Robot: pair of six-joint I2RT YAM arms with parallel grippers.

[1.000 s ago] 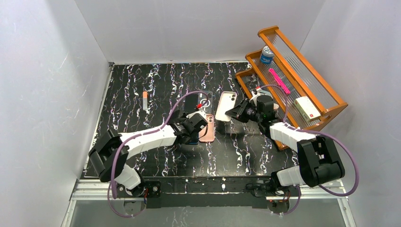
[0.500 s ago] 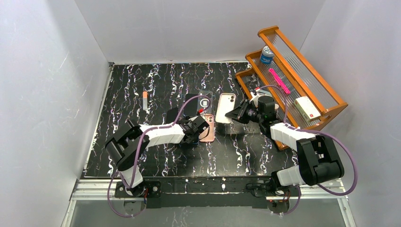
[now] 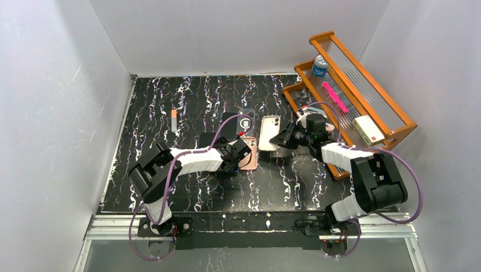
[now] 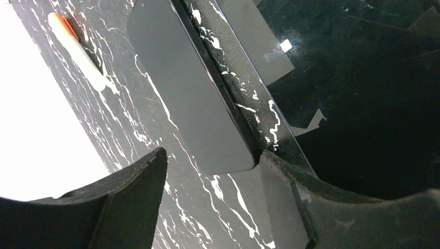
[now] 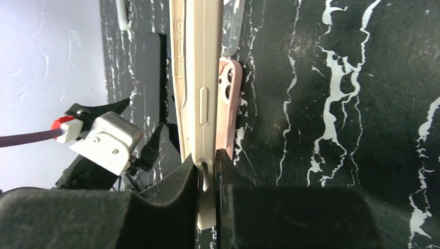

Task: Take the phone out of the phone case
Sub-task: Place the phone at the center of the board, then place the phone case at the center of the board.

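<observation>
- Phone case (image 5: 200, 78), cream, is roughly flat over the worktop (image 5: 363, 104), with its short end clenched in the right end effector (image 5: 206, 162).
- Left end effector (image 4: 212, 171) is hanging released, its 2 fingers (image 4: 129, 192) apart, low over a black phone (image 4: 192, 93) lying flat.
- Pink phone (image 5: 229, 98) is lying just beside the case.

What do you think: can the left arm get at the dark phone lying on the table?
Probably yes: the left pincer is open, with the dark phone lying just ahead, nothing between.
</observation>
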